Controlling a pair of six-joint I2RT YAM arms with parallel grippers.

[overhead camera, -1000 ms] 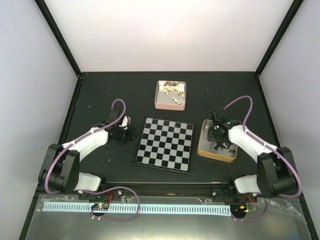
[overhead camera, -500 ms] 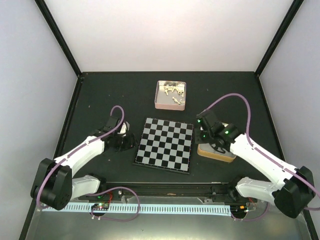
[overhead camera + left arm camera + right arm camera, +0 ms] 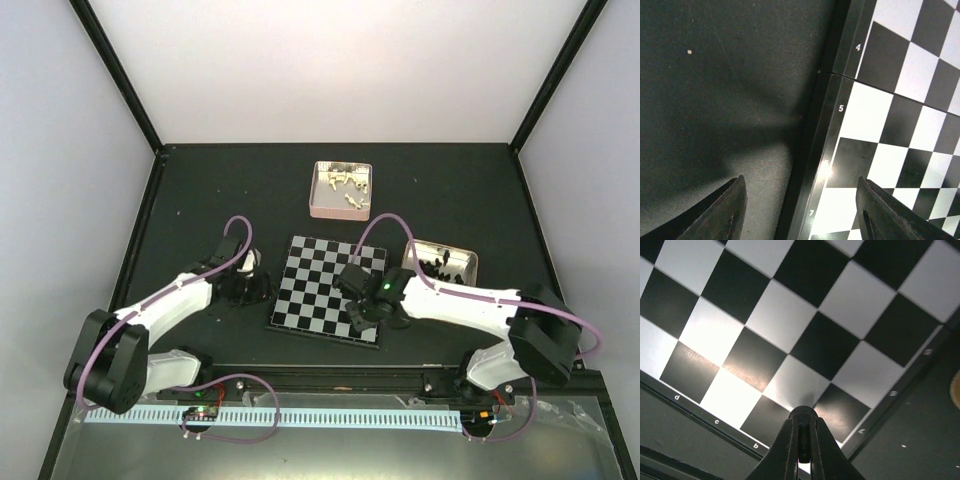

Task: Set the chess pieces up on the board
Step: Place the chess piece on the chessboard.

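As my right gripper, clamped on a black chess piece, hovers over the board's near corner, left gripper agape and empty, I must next lower it squarely.

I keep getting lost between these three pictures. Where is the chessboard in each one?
Top external: the chessboard lies mid-table, between the two arms.
Left wrist: the chessboard fills the right side, with bare tabletop to its left.
Right wrist: the chessboard fills most of the picture, one corner near the bottom.
Shared landmark: the board's dark rim, visible in all three.
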